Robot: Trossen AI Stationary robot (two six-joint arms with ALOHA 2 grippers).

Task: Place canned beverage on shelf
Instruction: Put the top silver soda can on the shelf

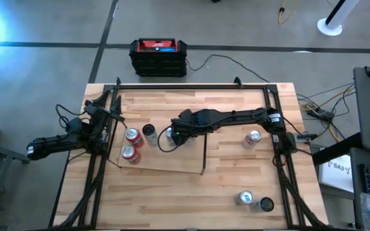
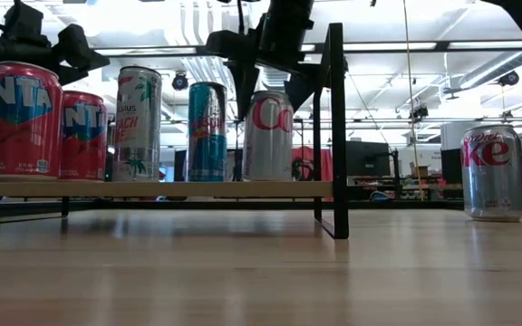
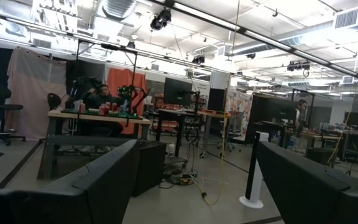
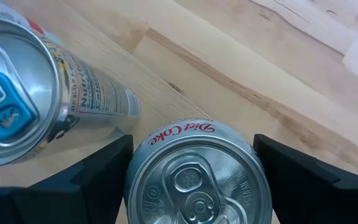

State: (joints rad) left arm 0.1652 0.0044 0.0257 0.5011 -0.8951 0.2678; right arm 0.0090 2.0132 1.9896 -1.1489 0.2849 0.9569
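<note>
The shelf (image 1: 166, 162) is a pale board raised on thin legs, with a black upright bar (image 2: 336, 127) at its right end. Two red Fanta cans (image 2: 18, 118), a tall silver can (image 2: 138, 122) and a blue can (image 2: 207, 131) stand on it. My right gripper (image 1: 180, 136) reaches over the shelf from the right and is shut on a silver Diet Coke can (image 2: 268, 136) beside the blue can (image 4: 17, 93). My left gripper (image 3: 191, 186) waits open and empty at the table's left edge, facing the room. My right gripper comes from above, pointing down, with one finger (image 4: 104, 171) on each side of the Diet Coke can's upper wall (image 4: 166, 134), just under the rim. The can stands upright with its base on the shelf board (image 2: 152, 188).
Another Diet Coke can (image 1: 252, 138) stands on the tabletop to the right of the shelf. Two more cans (image 1: 244, 197) (image 1: 266, 204) stand near the front right corner. A black and red box (image 1: 158, 56) sits on the floor beyond the far edge.
</note>
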